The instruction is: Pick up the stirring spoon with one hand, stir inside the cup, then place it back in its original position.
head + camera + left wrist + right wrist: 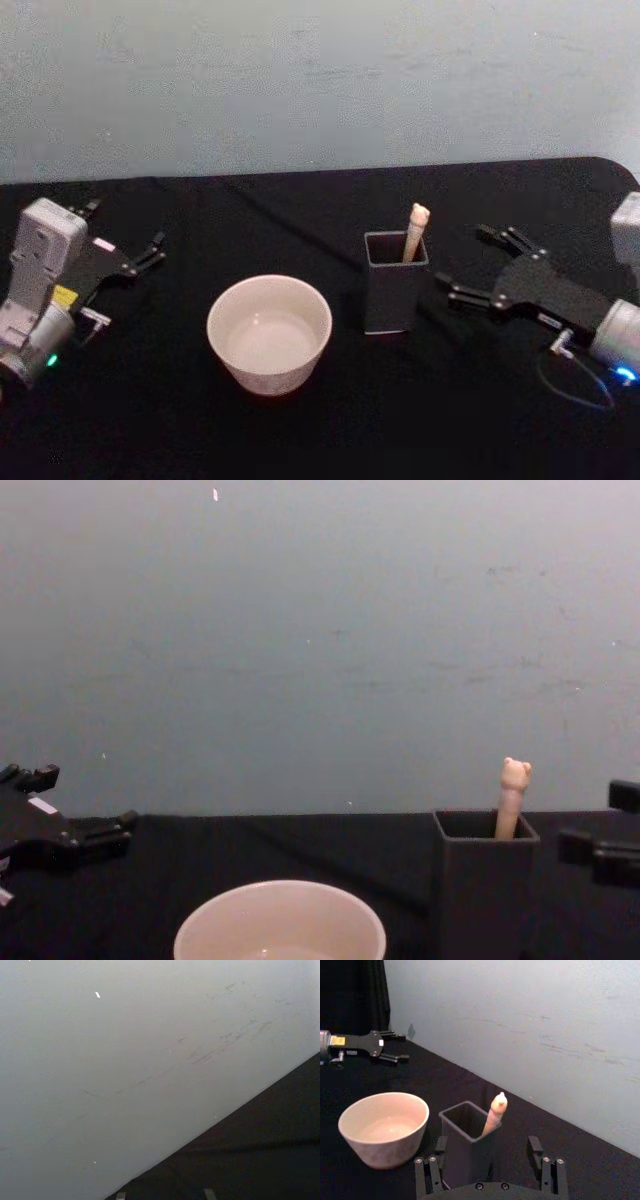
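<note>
The stirring spoon [416, 231] stands in the dark grey holder [394, 290], its beige bear-head handle [514, 792] sticking up above the rim; its bowl is hidden inside. Left of the holder sits the white cup [269, 333]. My right gripper [462, 258] hovers open just right of the holder, fingers pointing at it and nothing between them. In the right wrist view the holder [457, 1147] and spoon handle [495, 1111] lie right ahead of the open right gripper [487, 1146]. My left gripper [125, 232] rests open at the table's far left.
A black cloth [320, 430] covers the table, which backs onto a pale wall [320, 80]. The left wrist view looks at that wall [125, 1060] and a strip of black cloth [270, 1150].
</note>
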Controlling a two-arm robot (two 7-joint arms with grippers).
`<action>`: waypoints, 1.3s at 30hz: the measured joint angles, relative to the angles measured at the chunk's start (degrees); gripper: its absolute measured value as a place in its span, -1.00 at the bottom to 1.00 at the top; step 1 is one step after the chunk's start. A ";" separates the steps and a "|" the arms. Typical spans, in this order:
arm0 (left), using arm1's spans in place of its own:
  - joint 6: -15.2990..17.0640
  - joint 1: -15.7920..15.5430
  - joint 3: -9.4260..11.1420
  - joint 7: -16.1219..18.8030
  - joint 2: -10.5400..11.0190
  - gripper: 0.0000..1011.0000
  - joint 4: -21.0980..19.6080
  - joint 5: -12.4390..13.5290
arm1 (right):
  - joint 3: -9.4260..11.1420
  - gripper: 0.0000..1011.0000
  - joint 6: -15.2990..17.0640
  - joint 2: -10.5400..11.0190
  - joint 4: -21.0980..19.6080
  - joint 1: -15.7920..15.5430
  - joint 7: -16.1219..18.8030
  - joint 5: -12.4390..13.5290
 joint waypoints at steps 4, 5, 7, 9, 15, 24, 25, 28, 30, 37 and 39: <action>0.00 0.00 0.00 0.00 0.00 0.98 0.00 0.00 | -0.63 0.98 1.25 -2.52 1.64 1.95 -0.28 -0.86; 0.00 0.00 0.00 0.00 0.00 0.98 0.00 0.00 | -0.68 0.98 1.40 -2.89 1.88 2.17 -0.36 -0.94; 0.00 0.00 0.00 0.00 0.00 0.98 0.00 0.00 | -0.82 0.98 1.97 -4.11 2.76 3.09 -0.70 -1.30; 0.00 0.00 0.00 0.00 0.00 0.98 0.00 0.00 | -0.82 0.98 2.35 -4.81 3.23 3.59 -0.91 -1.40; 0.00 0.00 0.00 0.00 0.00 0.98 0.00 0.00 | -0.59 0.98 3.71 -7.21 4.80 5.25 -1.70 -1.82; 0.00 0.00 0.00 0.00 0.00 0.98 0.00 0.00 | -0.02 0.98 5.50 -9.86 7.06 7.71 -1.71 -2.16; 0.00 0.00 0.00 0.00 0.00 0.98 0.00 0.00 | 0.01 0.98 5.66 -10.02 7.21 7.89 -1.68 -2.16; 0.00 0.00 0.00 0.00 0.00 0.98 0.00 0.00 | 0.04 0.98 6.19 -10.42 7.62 8.36 -1.46 -2.16; 0.00 0.00 0.00 0.00 0.00 0.98 0.00 0.00 | 0.03 0.98 6.48 -10.59 7.75 8.52 -1.32 -2.19; 0.00 0.00 0.00 0.00 0.00 0.98 0.00 0.00 | -0.15 0.98 7.29 -10.79 7.93 8.67 -0.94 -2.29; 0.00 0.00 0.00 0.00 0.00 0.98 0.00 0.00 | -0.16 0.98 7.51 -10.82 7.93 8.69 -0.92 -2.29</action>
